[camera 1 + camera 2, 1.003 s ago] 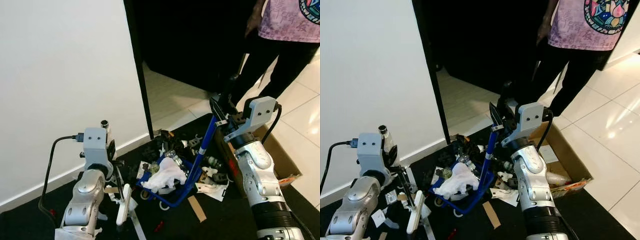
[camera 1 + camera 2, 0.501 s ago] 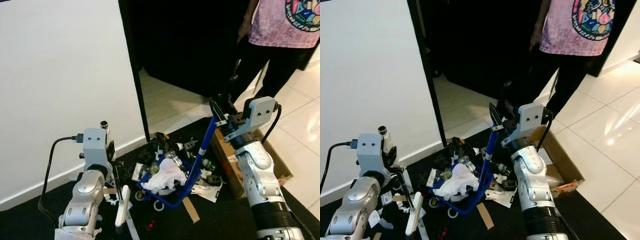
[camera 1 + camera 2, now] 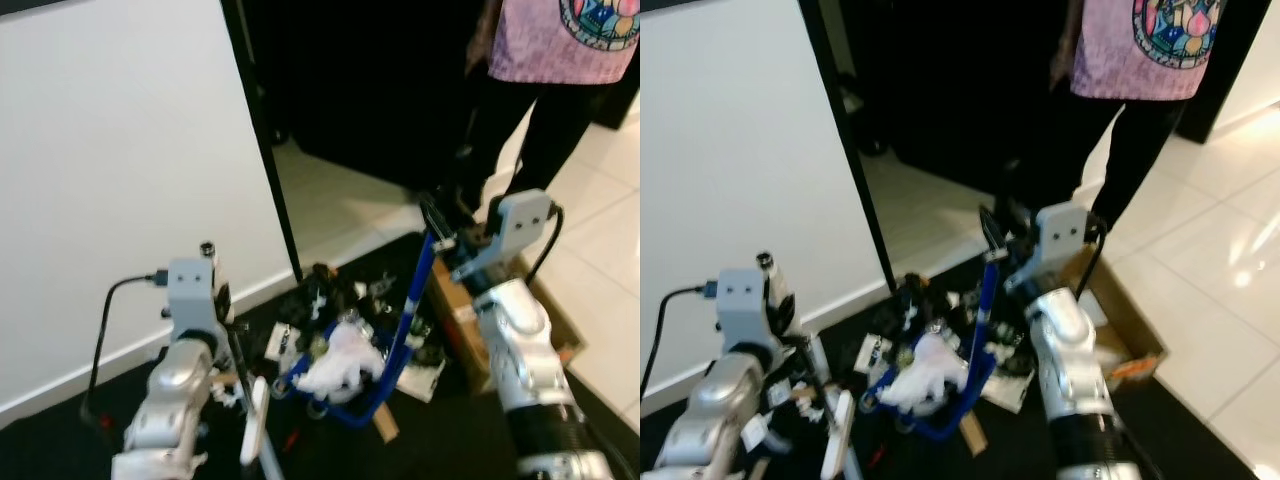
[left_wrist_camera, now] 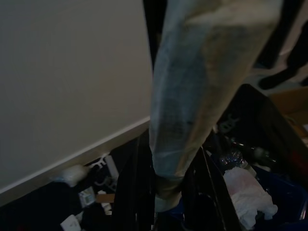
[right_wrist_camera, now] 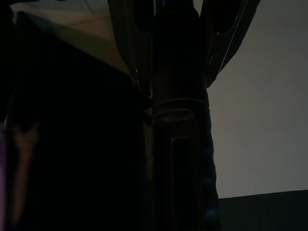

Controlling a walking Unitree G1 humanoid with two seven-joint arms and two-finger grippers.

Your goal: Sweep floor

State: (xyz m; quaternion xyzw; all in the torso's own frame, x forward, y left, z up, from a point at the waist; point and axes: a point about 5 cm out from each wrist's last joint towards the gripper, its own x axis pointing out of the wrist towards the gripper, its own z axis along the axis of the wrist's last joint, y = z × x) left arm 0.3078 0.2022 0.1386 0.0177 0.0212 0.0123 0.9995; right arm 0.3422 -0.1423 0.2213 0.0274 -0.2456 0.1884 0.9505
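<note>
My right gripper point(image 3: 441, 226) is shut on the top of a long blue dustpan handle point(image 3: 411, 300). The blue dustpan point(image 3: 348, 398) rests on the black mat with crumpled white paper point(image 3: 345, 362) in it. In the right wrist view the dark handle point(image 5: 178, 125) runs between the black fingers point(image 5: 129, 43). My left gripper point(image 3: 237, 365) is shut on a white broom handle point(image 3: 254, 425) that points down to the mat. Seen from the left wrist, that pale handle point(image 4: 202, 91) sits between the fingers point(image 4: 137, 192). Scattered trash point(image 3: 330, 290) lies behind the dustpan.
A white wall point(image 3: 120, 170) stands on my left, ending at a black door frame point(image 3: 262, 170) with a dark room beyond. An open cardboard box point(image 3: 462, 322) sits right of the dustpan. A person point(image 3: 545, 90) in a pink shirt stands at the back right on pale tiles point(image 3: 610, 250).
The whole picture has shifted a little and gone blurred, so the camera has moved. Both grippers keep their holds. The person stands further left in the picture.
</note>
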